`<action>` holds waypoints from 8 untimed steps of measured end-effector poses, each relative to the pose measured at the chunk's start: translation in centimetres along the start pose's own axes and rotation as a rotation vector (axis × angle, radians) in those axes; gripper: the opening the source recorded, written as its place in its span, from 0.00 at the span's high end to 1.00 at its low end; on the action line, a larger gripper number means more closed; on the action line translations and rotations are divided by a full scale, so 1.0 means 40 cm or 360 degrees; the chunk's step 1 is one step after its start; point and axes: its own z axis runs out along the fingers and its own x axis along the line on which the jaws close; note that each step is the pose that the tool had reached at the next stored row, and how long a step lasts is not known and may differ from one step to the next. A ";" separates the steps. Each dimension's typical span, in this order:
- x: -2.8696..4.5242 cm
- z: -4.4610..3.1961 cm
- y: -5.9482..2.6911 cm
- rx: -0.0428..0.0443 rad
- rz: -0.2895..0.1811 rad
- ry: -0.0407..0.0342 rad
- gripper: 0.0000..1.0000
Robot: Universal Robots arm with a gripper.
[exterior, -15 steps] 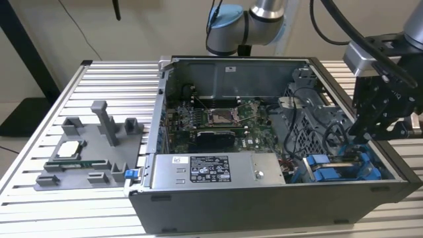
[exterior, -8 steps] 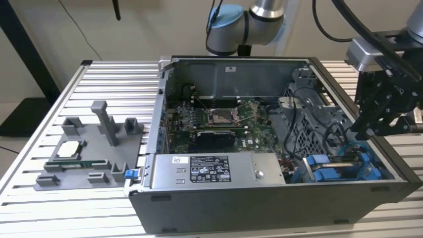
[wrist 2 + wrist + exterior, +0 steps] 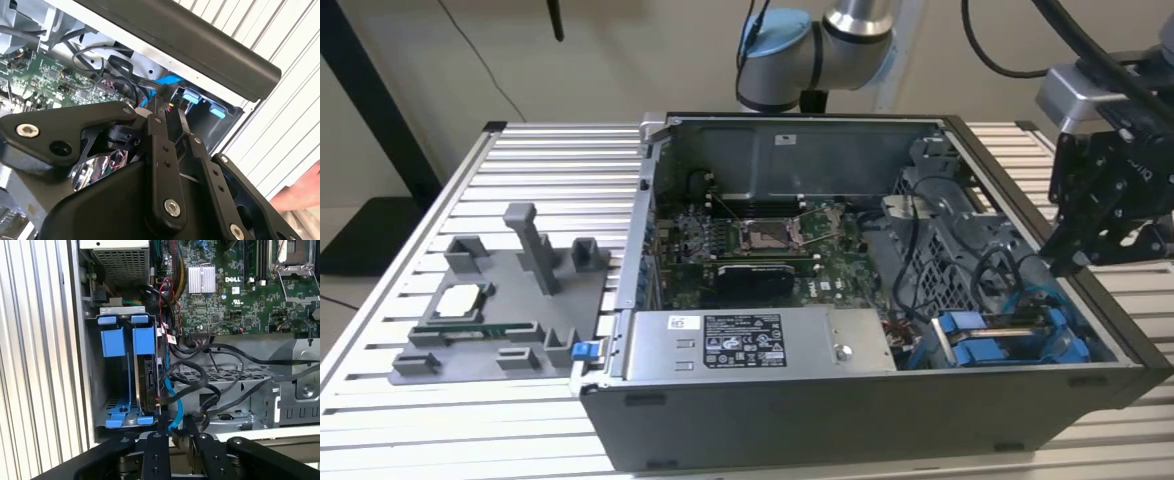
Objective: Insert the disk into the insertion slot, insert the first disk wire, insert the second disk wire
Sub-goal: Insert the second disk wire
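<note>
The disk (image 3: 149,382) sits edge-on inside the insertion slot (image 3: 115,311), a grey metal bay with blue plastic parts, at the case's near corner on the exterior view's right (image 3: 1003,330). My gripper (image 3: 177,434) hangs just outside the bay's open end, beside the disk's connector edge. Its two black fingers stand close together on the plug end of a thin blue wire (image 3: 171,405), which curves up along the disk. In the exterior view the gripper (image 3: 1070,262) hovers over the case's right wall. Black wires (image 3: 220,390) loop beside the bay.
The open computer case (image 3: 854,410) holds a motherboard (image 3: 761,240) and a grey power supply box (image 3: 761,345). On the ribbed table, a grey fixture (image 3: 480,320) on the exterior view's left carries a processor and a memory stick. A person's hand (image 3: 300,192) shows at the table's edge.
</note>
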 end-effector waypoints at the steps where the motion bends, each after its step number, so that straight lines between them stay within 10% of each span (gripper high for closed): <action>1: -0.001 -0.001 -0.003 0.0000 0.0000 0.0000 0.00; 8: -0.006 -0.002 -0.017 0.0000 -0.0017 -0.0001 0.00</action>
